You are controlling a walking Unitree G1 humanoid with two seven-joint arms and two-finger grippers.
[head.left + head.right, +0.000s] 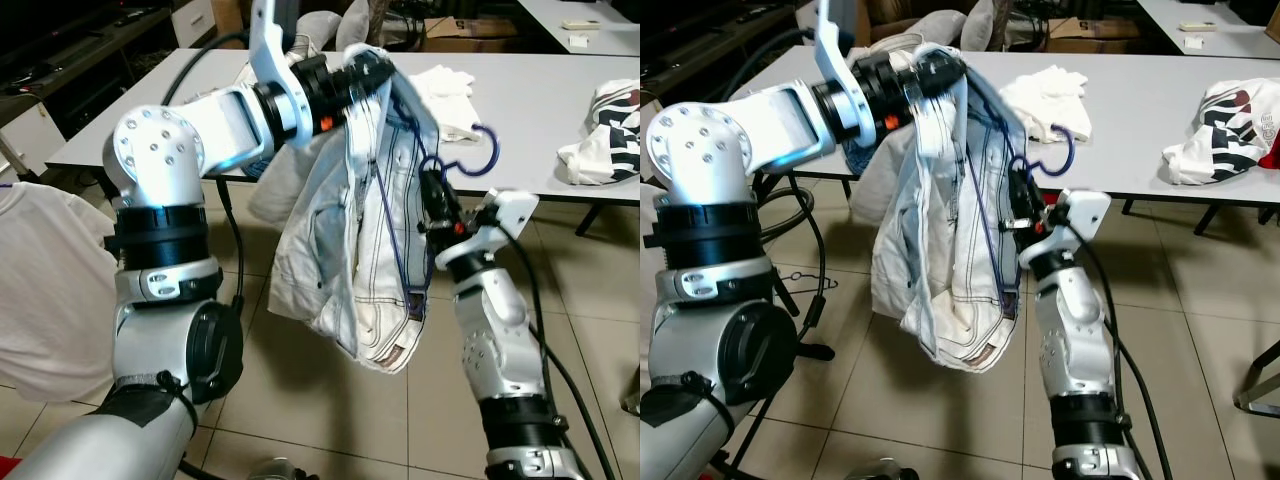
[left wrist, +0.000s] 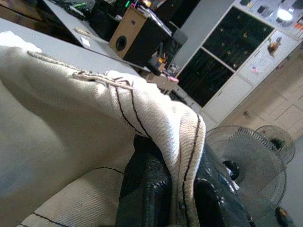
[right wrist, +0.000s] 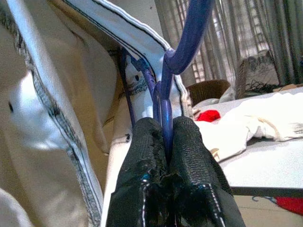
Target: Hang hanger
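A blue wire hanger (image 1: 470, 150) carries a white garment with dark stitching (image 1: 350, 260), held in the air in front of the table. My right gripper (image 1: 432, 190) is shut on the hanger's neck, just below its hook; the right wrist view shows the blue hanger (image 3: 166, 109) pinched between both fingers (image 3: 142, 156). My left gripper (image 1: 360, 75) is raised above and left of it, shut on the garment's top edge. In the left wrist view the cloth (image 2: 156, 118) drapes over the fingers (image 2: 151, 189).
A long white table (image 1: 540, 110) stands behind, with a white cloth (image 1: 445, 95) and a white-and-black garment (image 1: 610, 130) on it. A white shirt (image 1: 50, 290) hangs at the far left. Tiled floor (image 1: 590, 300) lies below.
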